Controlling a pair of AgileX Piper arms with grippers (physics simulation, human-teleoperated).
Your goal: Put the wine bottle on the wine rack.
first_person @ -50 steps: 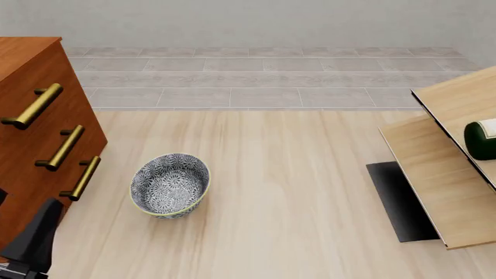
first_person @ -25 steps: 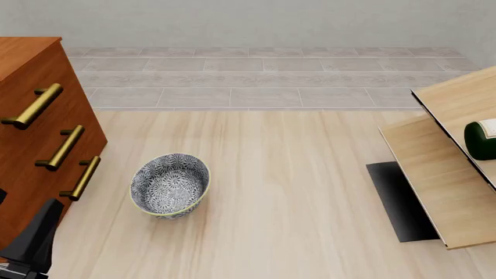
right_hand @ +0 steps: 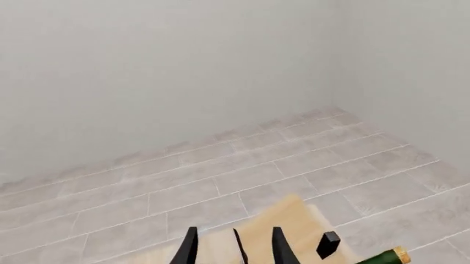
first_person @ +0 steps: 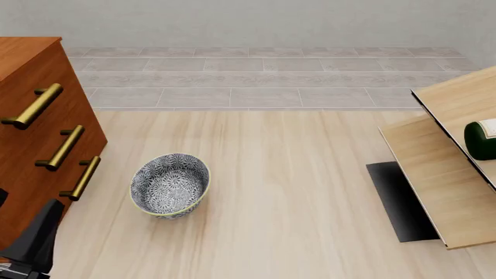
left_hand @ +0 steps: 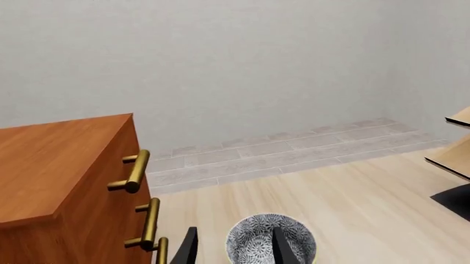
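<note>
The dark green wine bottle [first_person: 480, 139] lies on the light-wood wine rack [first_person: 434, 174] at the right edge of the front view; only its label end shows there. Its neck and cork top [right_hand: 387, 257] appear in the right wrist view, off to one side of my right gripper [right_hand: 233, 250]. That gripper is open, holds nothing, and hovers over a rack panel [right_hand: 294, 228]. My left gripper [left_hand: 235, 250] is open and holds nothing, with the patterned bowl [left_hand: 270, 242] beyond its fingers. Of the left arm [first_person: 35, 244], the front view catches only a dark part at the lower left.
A reddish-brown drawer cabinet [first_person: 35, 133] with brass handles stands at the left, close to the left arm. The patterned bowl [first_person: 169, 185] sits on the wooden table beside it. The rack's black base [first_person: 399, 200] lies on the table at the right. A grey tiled strip and wall lie behind.
</note>
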